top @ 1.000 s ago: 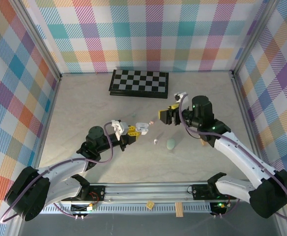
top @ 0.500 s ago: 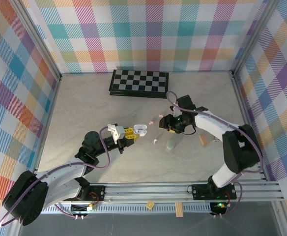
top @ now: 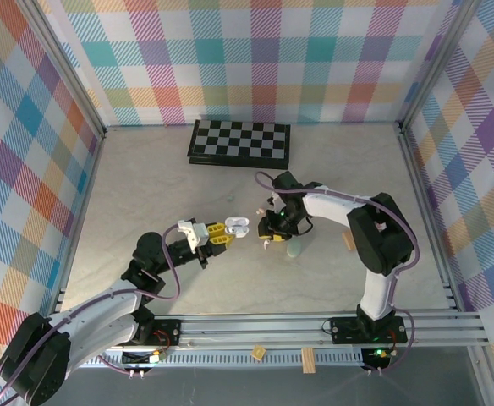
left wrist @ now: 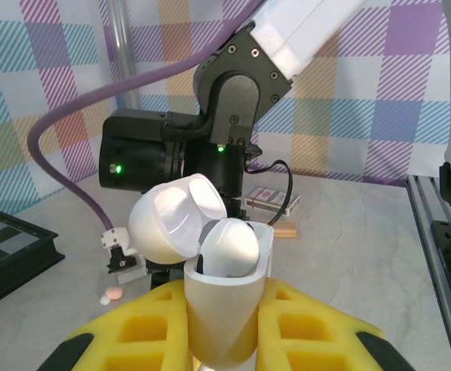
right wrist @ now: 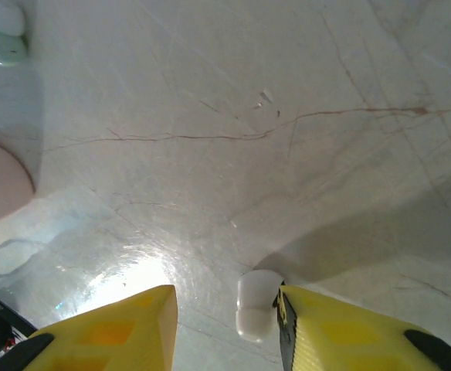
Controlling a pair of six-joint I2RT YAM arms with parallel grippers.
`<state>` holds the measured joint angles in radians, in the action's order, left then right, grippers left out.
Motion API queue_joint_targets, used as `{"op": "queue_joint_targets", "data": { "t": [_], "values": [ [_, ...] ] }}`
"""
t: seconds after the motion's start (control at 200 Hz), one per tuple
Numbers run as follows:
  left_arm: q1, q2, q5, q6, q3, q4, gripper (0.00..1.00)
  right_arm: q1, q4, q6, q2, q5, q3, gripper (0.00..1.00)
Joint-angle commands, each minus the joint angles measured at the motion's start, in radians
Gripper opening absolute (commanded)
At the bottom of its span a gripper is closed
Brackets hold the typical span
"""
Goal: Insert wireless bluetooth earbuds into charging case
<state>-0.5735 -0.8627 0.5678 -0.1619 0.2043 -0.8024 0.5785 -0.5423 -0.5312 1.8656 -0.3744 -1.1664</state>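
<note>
My left gripper (left wrist: 222, 328) is shut on a white charging case (left wrist: 219, 297), held upright between its yellow fingers. The lid (left wrist: 164, 228) stands open and a white earbud (left wrist: 231, 246) sits in the case. From above, the case (top: 237, 226) hangs over the middle of the table. Just right of it, my right gripper (top: 268, 232) points down at the table. Close up, a second white earbud (right wrist: 255, 300) lies on the marble against the right finger (right wrist: 326, 325). The left finger (right wrist: 125, 325) stands apart from it, so my right gripper (right wrist: 225, 303) is open around it.
A pale green case (top: 293, 248) lies just right of the right gripper. A small pink earbud (left wrist: 112, 294) lies on the table. A chessboard (top: 239, 142) sits at the back, with a wooden block (top: 349, 241) to the right. A pink rounded piece (right wrist: 0, 189) and a pale green piece (right wrist: 0, 45) lie nearby.
The right arm has swung left and come down over the white earbud, its jaws narrowing. The left arm has drawn the open case slightly left and toward the near edge.
</note>
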Motion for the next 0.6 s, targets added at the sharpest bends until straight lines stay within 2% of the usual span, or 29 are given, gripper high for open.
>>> {"op": "queue_joint_targets", "data": {
  "t": [0.0, 0.595],
  "values": [
    [0.011, 0.029, 0.015, -0.035, -0.008, 0.023, 0.00, 0.007, -0.066, 0.023, 0.021, 0.027, -0.034, 0.38],
    [0.015, 0.051, 0.008, -0.043, -0.031, 0.035, 0.00, 0.037, -0.145, 0.048, 0.101, 0.070, -0.085, 0.34]
  ]
}}
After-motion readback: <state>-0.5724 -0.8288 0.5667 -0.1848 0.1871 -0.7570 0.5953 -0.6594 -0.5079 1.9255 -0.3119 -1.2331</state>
